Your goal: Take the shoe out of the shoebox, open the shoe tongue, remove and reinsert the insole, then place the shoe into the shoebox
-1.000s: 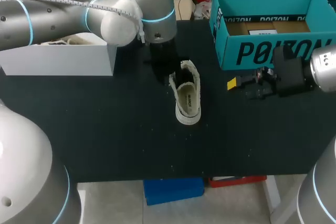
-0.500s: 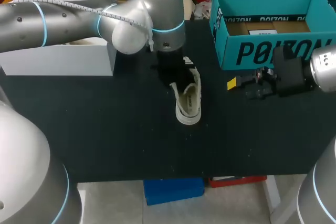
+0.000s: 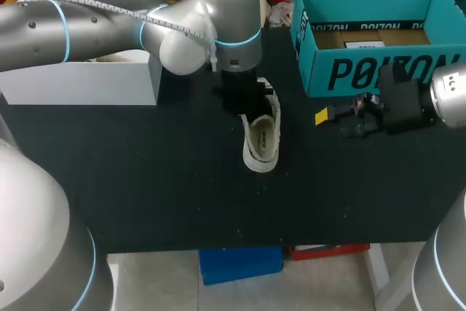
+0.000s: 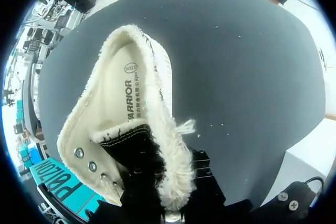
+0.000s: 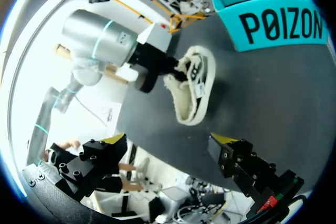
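Cream canvas shoe with frayed edges, out of the box and gripped by the left arm.

Shoe position: on the black table near its middle, left of the open teal cardboard shoebox and apart from it, heel toward the near edge, toe toward the far edge, body tilted to one side. The cream insole lies inside the shoe. Left gripper: at the tongue and eyelets, fingers pinching the shoe's frayed side wall; the yellow tips are hidden by the shoe. Right gripper: fingers spread wide, holding nothing, to the right of the shoe and just in front of the shoebox's near wall. A white rectangular box stands at the far left of the table.
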`<state>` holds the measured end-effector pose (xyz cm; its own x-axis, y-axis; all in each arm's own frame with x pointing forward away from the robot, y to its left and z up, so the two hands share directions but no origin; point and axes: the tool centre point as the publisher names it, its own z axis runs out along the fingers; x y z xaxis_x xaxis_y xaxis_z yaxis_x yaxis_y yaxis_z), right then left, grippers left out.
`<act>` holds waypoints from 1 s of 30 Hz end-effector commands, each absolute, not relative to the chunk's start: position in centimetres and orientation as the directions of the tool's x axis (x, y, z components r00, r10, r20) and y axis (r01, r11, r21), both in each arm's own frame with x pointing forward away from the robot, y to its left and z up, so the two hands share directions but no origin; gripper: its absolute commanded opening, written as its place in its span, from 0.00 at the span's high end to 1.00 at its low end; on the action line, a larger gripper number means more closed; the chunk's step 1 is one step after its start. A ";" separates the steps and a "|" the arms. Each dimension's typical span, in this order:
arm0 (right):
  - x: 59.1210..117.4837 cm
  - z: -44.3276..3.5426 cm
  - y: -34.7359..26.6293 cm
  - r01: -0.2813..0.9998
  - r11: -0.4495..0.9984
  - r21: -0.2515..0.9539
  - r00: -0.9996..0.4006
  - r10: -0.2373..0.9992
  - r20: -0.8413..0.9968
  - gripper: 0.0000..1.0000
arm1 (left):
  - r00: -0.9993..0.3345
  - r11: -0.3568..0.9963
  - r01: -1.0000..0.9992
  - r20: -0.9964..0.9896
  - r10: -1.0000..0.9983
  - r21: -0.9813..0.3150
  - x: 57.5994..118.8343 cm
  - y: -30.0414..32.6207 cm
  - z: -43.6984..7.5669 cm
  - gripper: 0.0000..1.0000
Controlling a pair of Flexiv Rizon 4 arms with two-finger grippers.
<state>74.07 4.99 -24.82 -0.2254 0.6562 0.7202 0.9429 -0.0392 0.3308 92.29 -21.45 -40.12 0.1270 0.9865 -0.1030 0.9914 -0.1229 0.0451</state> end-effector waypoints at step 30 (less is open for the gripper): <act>74.1 -24.8 5.1 0.943 -0.039 0.330 -0.225 0.657 0.719 0.00 | -0.679 0.755 0.654 -0.479 0.556 -0.051 99.2 -10.6 -17.5 1.00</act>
